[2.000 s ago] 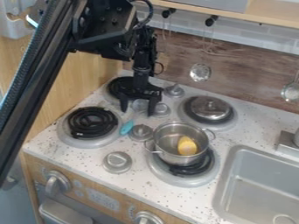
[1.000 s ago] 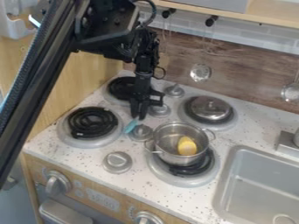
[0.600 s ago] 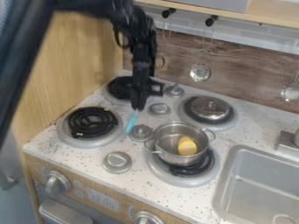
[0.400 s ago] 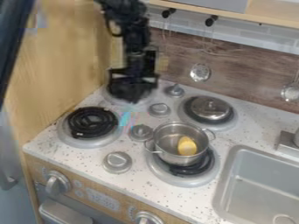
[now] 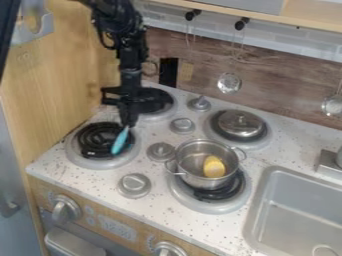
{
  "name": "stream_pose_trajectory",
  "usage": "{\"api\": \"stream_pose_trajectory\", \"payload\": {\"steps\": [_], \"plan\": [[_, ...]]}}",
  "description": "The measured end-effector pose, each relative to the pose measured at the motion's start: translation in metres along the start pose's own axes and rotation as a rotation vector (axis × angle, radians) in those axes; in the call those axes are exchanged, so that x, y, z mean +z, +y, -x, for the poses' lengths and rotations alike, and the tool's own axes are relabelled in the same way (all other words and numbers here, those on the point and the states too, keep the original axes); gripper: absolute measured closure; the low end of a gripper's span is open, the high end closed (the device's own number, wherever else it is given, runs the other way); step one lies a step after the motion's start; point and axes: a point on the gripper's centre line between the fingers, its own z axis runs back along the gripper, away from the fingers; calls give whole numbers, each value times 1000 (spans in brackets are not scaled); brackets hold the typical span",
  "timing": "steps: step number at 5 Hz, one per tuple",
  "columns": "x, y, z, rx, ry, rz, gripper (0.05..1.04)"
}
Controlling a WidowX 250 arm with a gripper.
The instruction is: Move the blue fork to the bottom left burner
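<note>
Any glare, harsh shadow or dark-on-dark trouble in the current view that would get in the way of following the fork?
Camera view: light looks soft, with no hard-edged shadow on the pale counter; glints on the metal lid and steel pot, away from the blue fork; the black gripper partly merges with the dark back left burner.

Upper end of blue fork [image 5: 119,142] hidden at pincer [image 5: 128,124]; arm [image 5: 117,21] cut off (sink [image 5: 266,175], too).
</note>
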Motion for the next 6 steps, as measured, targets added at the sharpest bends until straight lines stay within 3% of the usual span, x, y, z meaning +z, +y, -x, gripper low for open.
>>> {"api": "stream_pose_trajectory", "payload": {"steps": [1, 3, 4, 6], "plan": [[6, 20, -1, 5, 18, -14, 1034], [6, 24, -1, 1, 19, 5, 1011], [5, 26, -2, -10, 13, 9, 858], [0, 17, 9, -53, 20, -8, 293]]}}
